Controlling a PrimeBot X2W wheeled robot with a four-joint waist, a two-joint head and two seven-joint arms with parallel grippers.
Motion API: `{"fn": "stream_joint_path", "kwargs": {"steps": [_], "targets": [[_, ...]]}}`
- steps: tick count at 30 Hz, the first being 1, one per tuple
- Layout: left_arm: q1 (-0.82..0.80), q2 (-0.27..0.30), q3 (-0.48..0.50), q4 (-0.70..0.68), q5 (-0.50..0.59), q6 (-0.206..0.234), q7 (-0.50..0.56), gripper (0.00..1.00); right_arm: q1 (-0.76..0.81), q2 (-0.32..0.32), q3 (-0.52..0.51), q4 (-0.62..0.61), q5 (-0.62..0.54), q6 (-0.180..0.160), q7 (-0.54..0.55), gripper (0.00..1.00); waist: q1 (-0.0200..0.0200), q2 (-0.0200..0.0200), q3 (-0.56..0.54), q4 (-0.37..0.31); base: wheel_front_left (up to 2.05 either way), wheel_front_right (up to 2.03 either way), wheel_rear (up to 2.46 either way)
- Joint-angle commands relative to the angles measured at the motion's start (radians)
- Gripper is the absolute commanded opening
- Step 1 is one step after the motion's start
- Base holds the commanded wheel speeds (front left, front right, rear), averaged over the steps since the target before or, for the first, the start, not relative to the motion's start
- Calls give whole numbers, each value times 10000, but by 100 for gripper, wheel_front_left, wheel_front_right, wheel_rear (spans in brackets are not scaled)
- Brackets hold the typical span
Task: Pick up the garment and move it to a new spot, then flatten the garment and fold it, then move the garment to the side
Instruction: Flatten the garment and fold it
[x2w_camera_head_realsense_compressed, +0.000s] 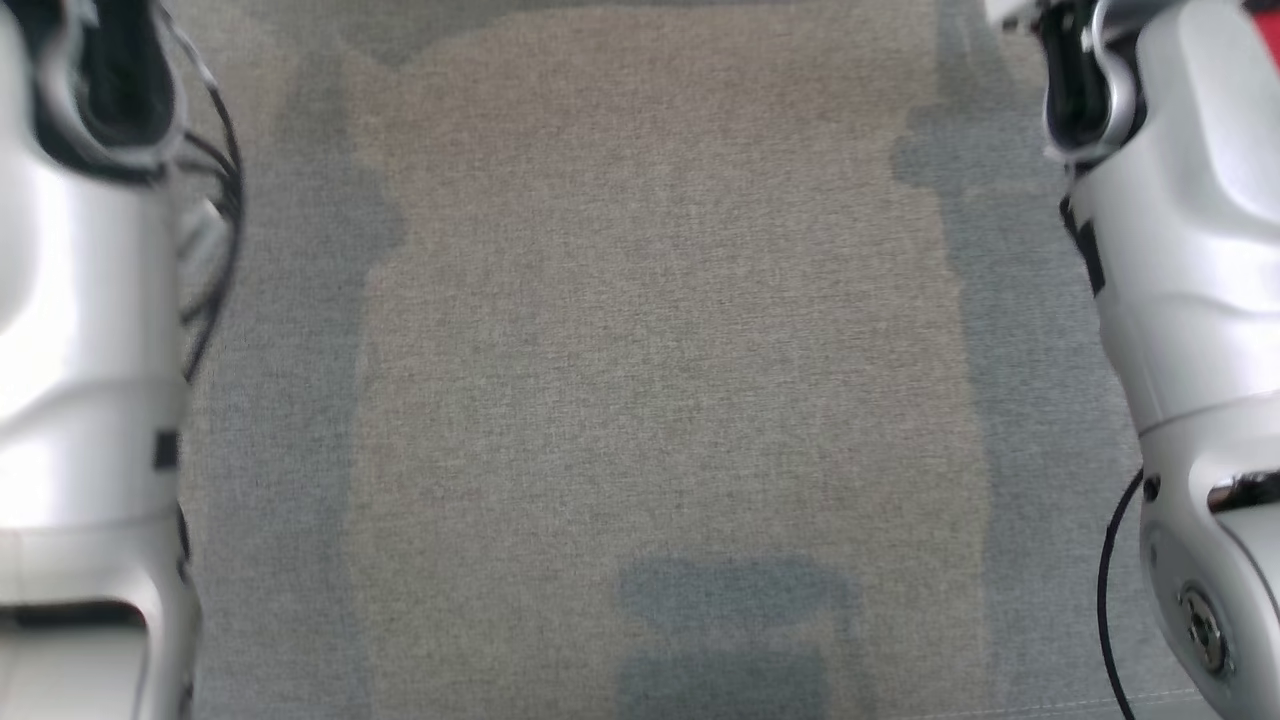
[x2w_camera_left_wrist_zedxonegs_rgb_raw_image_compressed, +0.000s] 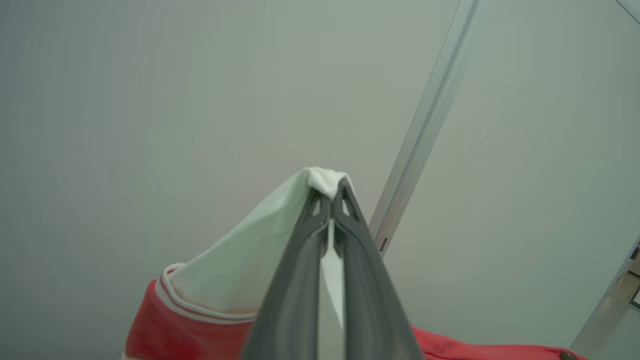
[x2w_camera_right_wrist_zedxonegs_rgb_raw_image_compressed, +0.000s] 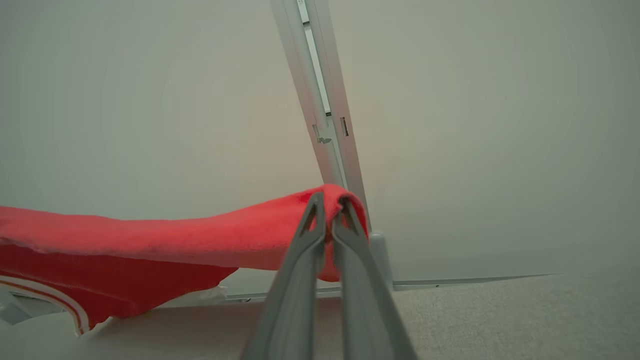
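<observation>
Left wrist view: the garment (x2w_camera_left_wrist_zedxonegs_rgb_raw_image_compressed: 225, 270), white above a red striped band, is hanging from the left gripper (x2w_camera_left_wrist_zedxonegs_rgb_raw_image_compressed: 331, 194), whose jaws are clamping tight on a white fold. In the right wrist view the right gripper (x2w_camera_right_wrist_zedxonegs_rgb_raw_image_compressed: 327, 202) is pinching its red edge, jaws nearly together, the cloth stretching leftward above the grey woven surface (x2w_camera_right_wrist_zedxonegs_rgb_raw_image_compressed: 500, 315), a metal rail (x2w_camera_right_wrist_zedxonegs_rgb_raw_image_compressed: 320, 90) rising behind.

My pale forearms reach up both sides of the head view, left forearm (x2w_camera_head_realsense_compressed: 85, 330) along the left edge, right forearm (x2w_camera_head_realsense_compressed: 1190, 280) along the right. My left pincer (x2w_camera_left_wrist_zedxonegs_rgb_raw_image_compressed: 330, 194) is clamped tight, fingertips pinching the garment (x2w_camera_left_wrist_zedxonegs_rgb_raw_image_compressed: 235, 265); my right pincer (x2w_camera_right_wrist_zedxonegs_rgb_raw_image_compressed: 327, 204) grips it likewise.
</observation>
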Motion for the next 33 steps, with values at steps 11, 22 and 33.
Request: {"fn": "stream_joint_path", "kwargs": {"steps": [11,22,33], "targets": [[3929,729,-586,-2693,-1225,-71,-731,0,2860,-423,748,-1986,2095,1,-248,0,-2,0,61,286,0,0,0],[8223,425,74,-5433,-1162,232,-949,0,6810,-698,162,-5206,2490,1,-251,0,-2,0,-1188,404,0,0,0],[11229,-577,764,-6342,-1358,145,-964,0,10062,144,-704,-7089,2138,0,-252,0,-2,0,-3051,444,0,0,0]]}}
